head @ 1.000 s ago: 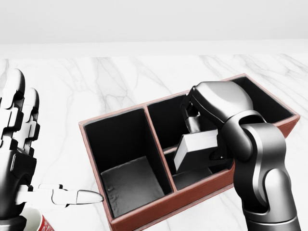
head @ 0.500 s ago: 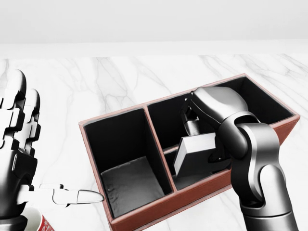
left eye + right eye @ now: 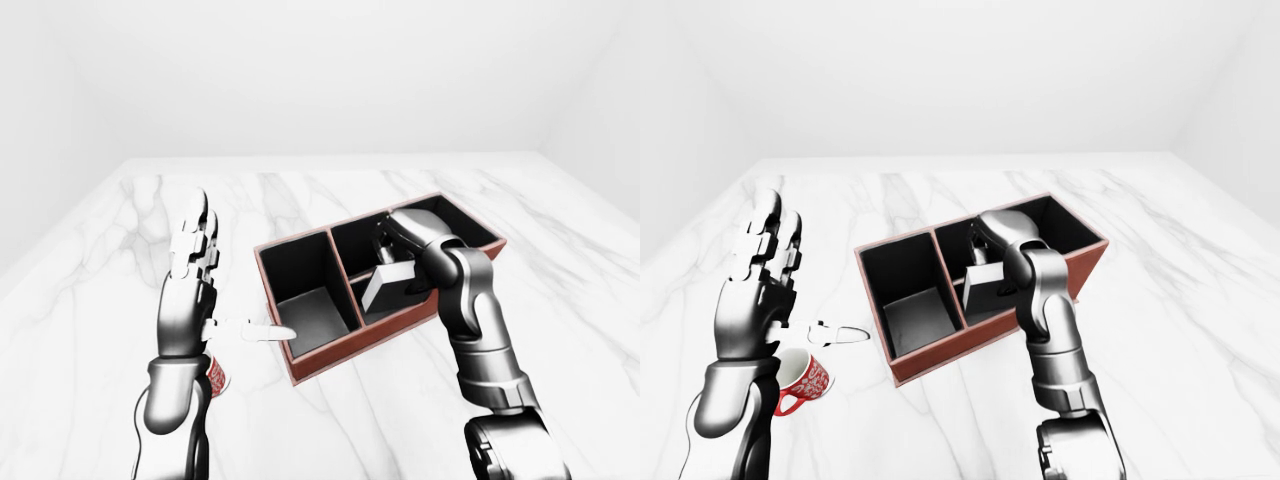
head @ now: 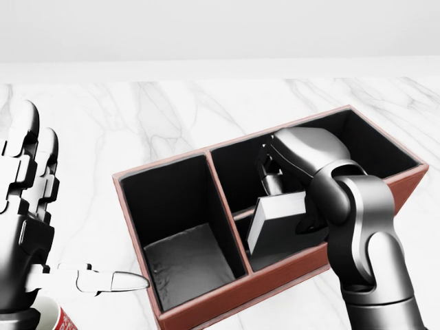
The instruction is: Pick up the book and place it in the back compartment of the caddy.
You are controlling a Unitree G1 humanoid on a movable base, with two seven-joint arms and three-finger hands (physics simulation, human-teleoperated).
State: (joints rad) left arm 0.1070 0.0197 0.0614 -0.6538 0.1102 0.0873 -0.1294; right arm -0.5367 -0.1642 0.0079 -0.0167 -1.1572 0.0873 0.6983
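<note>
Gripping boxy grey book (image 4: 275, 221), right hand (image 4: 297, 180) (fingers clamped), leathery red caddy (image 4: 227, 301), left hand (image 4: 31, 227) spread.

Left hand (image 4: 31, 227) splayed, right hand (image 4: 292, 189) curled

the right hand (image 4: 302, 179) and book (image 4: 275, 220) crowd the caddy (image 4: 227, 302)'s right section; its left section gapes free.

You're looking at a reddish-brown caddy (image 4: 227, 297) with black inner walls, a pale grey book (image 4: 273, 221), a red mug (image 3: 800, 382) with white patterning, and a white marble tabletop (image 3: 300, 190) with grey veins. Your hands are glossy black.
</note>
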